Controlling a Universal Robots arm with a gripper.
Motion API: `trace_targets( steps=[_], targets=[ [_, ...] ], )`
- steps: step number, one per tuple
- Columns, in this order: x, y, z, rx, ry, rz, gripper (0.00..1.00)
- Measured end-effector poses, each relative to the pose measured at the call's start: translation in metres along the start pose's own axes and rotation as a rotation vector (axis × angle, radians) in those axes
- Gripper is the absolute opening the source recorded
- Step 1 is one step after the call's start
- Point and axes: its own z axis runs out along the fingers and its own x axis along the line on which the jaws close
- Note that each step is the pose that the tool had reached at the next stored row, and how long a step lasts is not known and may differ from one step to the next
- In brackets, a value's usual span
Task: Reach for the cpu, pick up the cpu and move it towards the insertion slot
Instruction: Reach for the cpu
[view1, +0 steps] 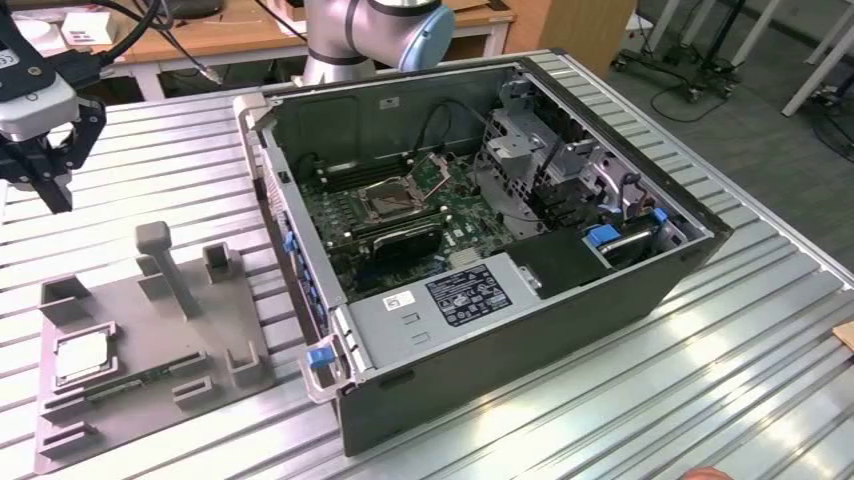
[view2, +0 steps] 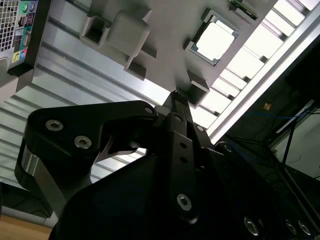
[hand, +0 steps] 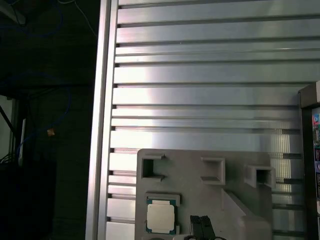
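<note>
The cpu (view1: 83, 358), a flat silver square with a pale rim, lies in a recess of the grey fixture (view1: 200, 330) at the exterior view's left. It also shows in both wrist views, as the cpu (view2: 215, 40) and the cpu (hand: 161, 218). My gripper (view1: 55, 200) hangs over the slatted table, up and back from the fixture and well apart from the cpu. Its black fingers (view2: 178, 107) taper together with nothing between them, and their tips (hand: 202, 227) hang well away from the cpu's recess. The insertion slot (view1: 394, 197) sits on the green board inside the open computer case.
The open computer case (view1: 534, 300) stands in the middle of the aluminium slat table (view1: 747, 360). The fixture carries upright posts (view1: 158, 255) and a green memory stick (view1: 134, 382). Along the table's edge (hand: 102, 125) lies a dark drop with cables. A wooden desk (view1: 240, 35) stands behind.
</note>
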Motion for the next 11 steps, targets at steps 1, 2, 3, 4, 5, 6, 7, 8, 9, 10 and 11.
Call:
trace_targets(
  steps=[1, 2, 3, 4, 5, 6, 7, 8, 9, 10, 11],
  targets=[
    [0.0000, 0.0000, 0.0005, -0.0001, -0.0002, 0.000, 0.10],
    [0.0000, 0.0000, 0.0009, -0.0001, -0.0001, 0.000, 0.10],
    [0.0000, -0.0001, 0.0015, 0.0000, 0.0000, 0.000, 0.10],
    [0.0000, -0.0001, 0.0022, 0.0000, -0.0001, 0.000, 0.10],
    [0.0000, -0.0001, 0.0029, 0.0000, 0.0000, 0.000, 0.10],
    [0.0000, -0.0002, 0.0036, 0.0000, 0.0000, 0.000, 0.10],
    [0.0000, -0.0002, 0.0042, 0.0000, 0.0000, 0.000, 0.10],
    [0.0000, -0.0002, 0.0044, 0.0001, 0.0001, 0.000, 0.10],
    [0.0000, -0.0002, 0.0044, 0.0001, 0.0002, 0.000, 0.10],
    [0.0000, -0.0002, 0.0045, 0.0001, 0.0001, 0.000, 0.10],
    [0.0000, -0.0002, 0.0045, 0.0001, 0.0001, 0.000, 0.10]
  ],
)
